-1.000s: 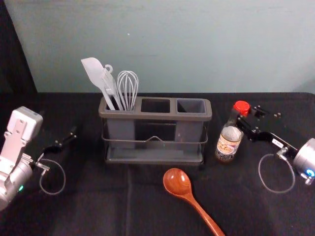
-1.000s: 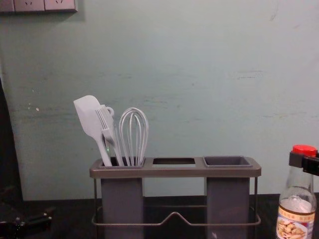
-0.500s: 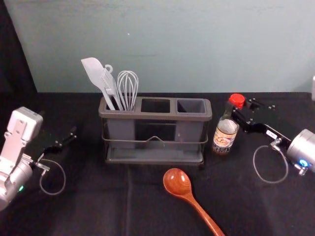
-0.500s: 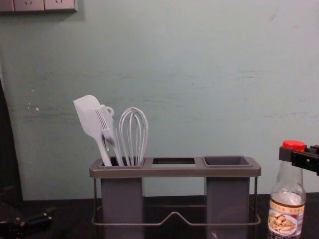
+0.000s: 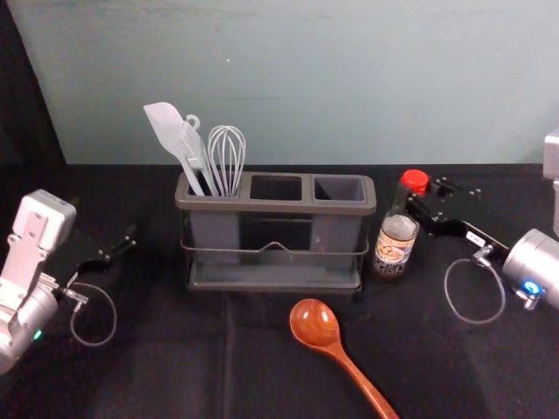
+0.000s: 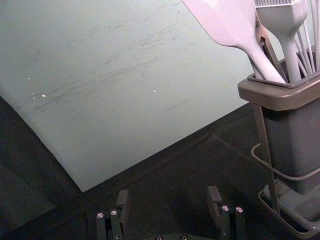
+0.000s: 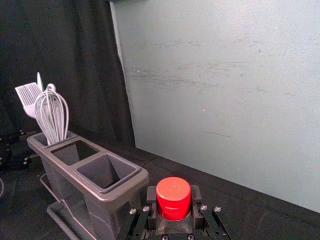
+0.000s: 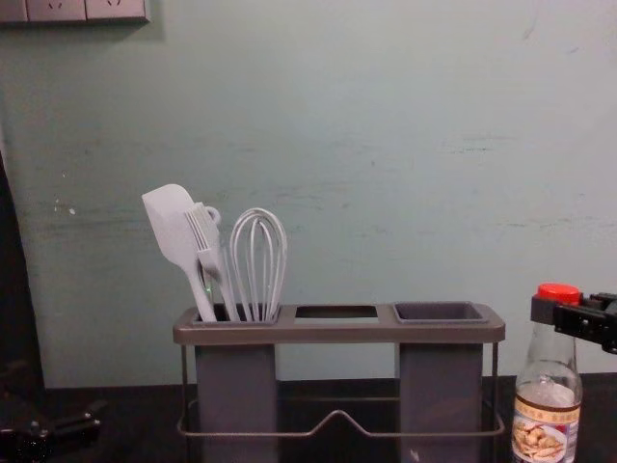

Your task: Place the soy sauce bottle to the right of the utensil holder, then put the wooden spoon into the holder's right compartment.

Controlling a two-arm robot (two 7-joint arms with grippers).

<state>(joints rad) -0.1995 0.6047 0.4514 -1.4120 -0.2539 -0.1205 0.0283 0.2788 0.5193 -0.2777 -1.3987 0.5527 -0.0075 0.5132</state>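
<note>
Here on the right, clamped with the right claw (image 5: 417, 194) onto the neck of the bottle (image 5: 396, 244), closed right in on the glass just below the red cap (image 5: 415, 181). Near upright in the chest view, just beside the right end of the utensil holder (image 5: 277, 208), with a narrow gap between. At the bottle's base, impossible to tell whether touching the worktop (image 5: 166, 375) or not. Hemmed in on the far side of the bottle by the right arm (image 5: 533, 262), reaching in from the right edge with a looped cable (image 5: 446, 286) below.

Out in front, lying on the worktop, bowl toward the holder and handle slanting off the near edge of the head view: the spoon (image 5: 316, 323). Plenty of open room between spoon and left arm (image 5: 31, 297).

Up top, open mouths at the middle compartment (image 5: 276, 188) and right compartment (image 5: 339, 190); crowded at the left one by spatula (image 5: 164, 127), brush (image 5: 194, 147) and whisk (image 5: 227, 157).

Over to the left, well apart from the holder, spread wide and holding nothing with the left claw (image 5: 118, 244). Close behind the holder, the wall (image 5: 332, 70).
</note>
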